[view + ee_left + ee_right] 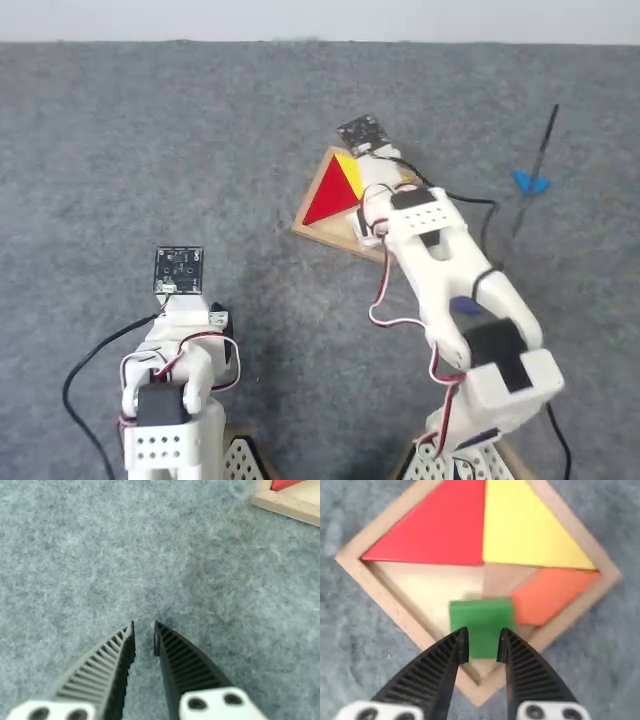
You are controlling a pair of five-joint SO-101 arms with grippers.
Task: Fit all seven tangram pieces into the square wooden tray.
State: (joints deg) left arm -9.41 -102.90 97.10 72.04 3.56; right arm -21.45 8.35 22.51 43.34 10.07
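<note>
Right gripper (481, 637) is moving over the square wooden tray (607, 575), which sits turned like a diamond on the grey felt table (150, 130). Its fingers are spread just a bit, with the tips over the near edge of the green square (480, 617), and you can see green through the gap. That square is way wider than the gap, so it's not pinched across its sides.

Already in the tray: the big red triangle (440, 527) and the big yellow triangle (525, 525) are edge to edge in the far half. The orange parallelogram (552, 595) is tucked under the yellow one, right next to the green square. There's bare wood beside the green.

A blue piece (530, 182) is out on the felt, well apart from the tray, next to a thin dark rod (537, 165).

Left gripper (144, 627) hangs low over plain felt, well away from the tray. Its fingers are drawn together with only a sliver between the tips, holding nothing
</note>
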